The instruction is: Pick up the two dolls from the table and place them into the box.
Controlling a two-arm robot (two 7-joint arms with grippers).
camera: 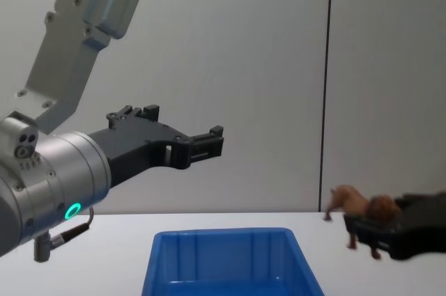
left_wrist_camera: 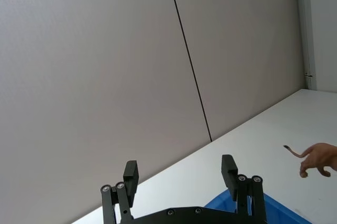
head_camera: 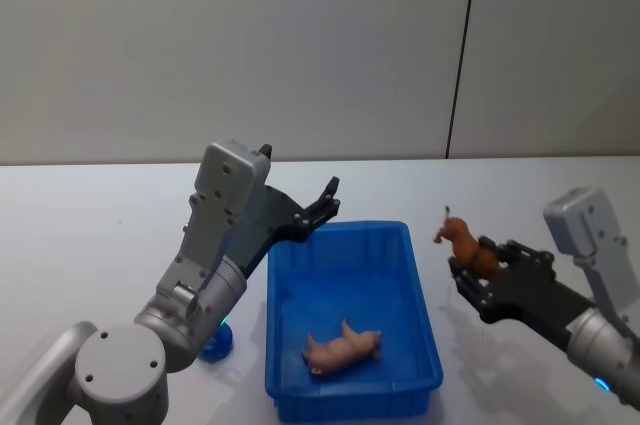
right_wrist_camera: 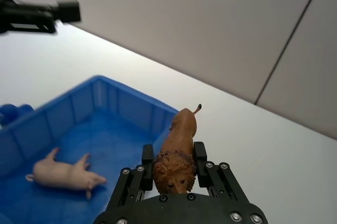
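Observation:
The blue box sits on the white table in front of me. A pale pink pig doll lies on its side on the box floor, also seen in the right wrist view as the pig doll. My right gripper is shut on a brown lion doll, held in the air just right of the box's right rim. The right wrist view has the lion doll clamped between the fingers. My left gripper hangs open and holds nothing, above the box's far left corner.
A small blue object lies on the table left of the box, close under my left arm. White tabletop stretches to both sides of the box and behind it. A grey wall with a dark vertical seam stands behind.

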